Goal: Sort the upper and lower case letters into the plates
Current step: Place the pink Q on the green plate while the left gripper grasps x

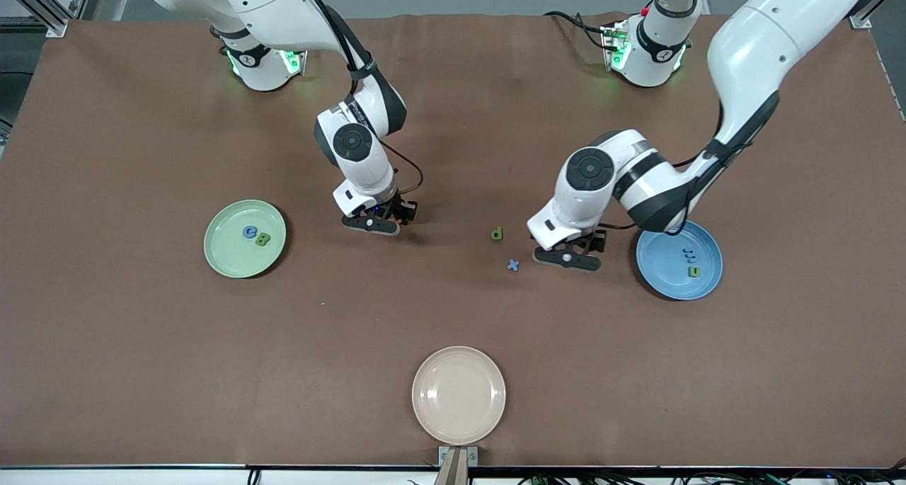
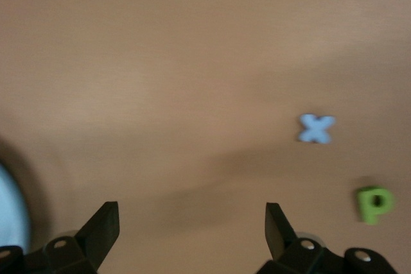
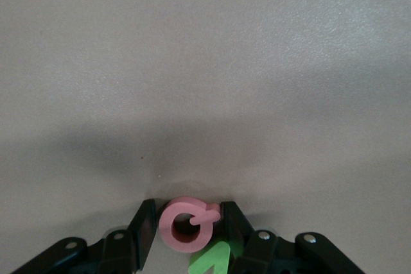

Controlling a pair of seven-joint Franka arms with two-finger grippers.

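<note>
My right fingers (image 3: 189, 222) pinch the red Q (image 3: 186, 224); the touching green letter (image 3: 212, 260) may drag. Left fingers (image 2: 192, 222) gape empty.

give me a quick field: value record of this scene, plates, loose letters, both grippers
pale green plate: holds blue C and green B
blue plate: holds blue m and green n
beige plate: nearest the front camera
loose on table: green p, blue x
right gripper: low at the table, fingers against red Q, green N beside it
left gripper: open, between blue x and blue plate
</note>
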